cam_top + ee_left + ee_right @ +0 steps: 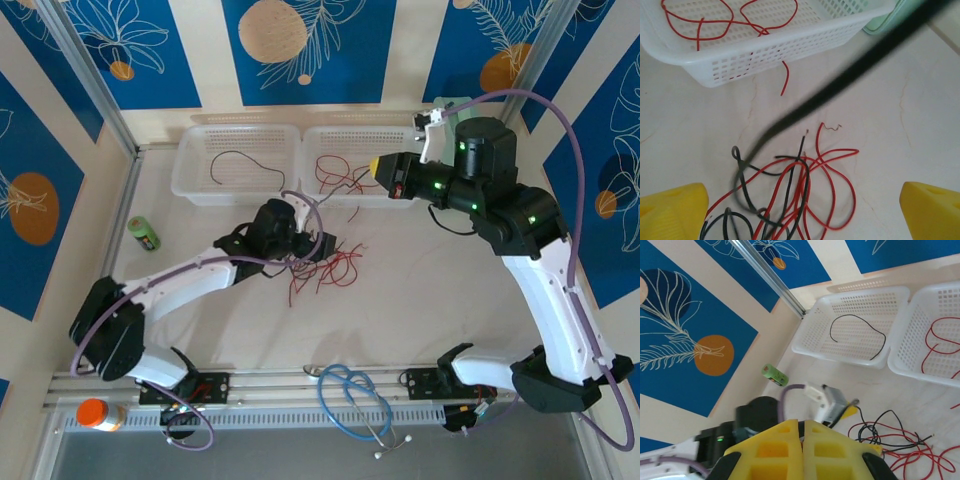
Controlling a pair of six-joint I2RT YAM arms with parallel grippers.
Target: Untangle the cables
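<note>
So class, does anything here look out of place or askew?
One red wire hangs out past the front wall of the basket that holds the other red wires, so its end is outside rather than inside. A blue stethoscope lies across the near rail.

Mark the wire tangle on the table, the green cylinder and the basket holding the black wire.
wire tangle (795, 195), left wrist view, where red and black strands bunch.
green cylinder (143, 233), top external view, mid-body.
basket with the black wire (235, 196), top external view, near wall.

A blurred black strand, perhaps a cable, crosses the tangled cables, cut off below.
</note>
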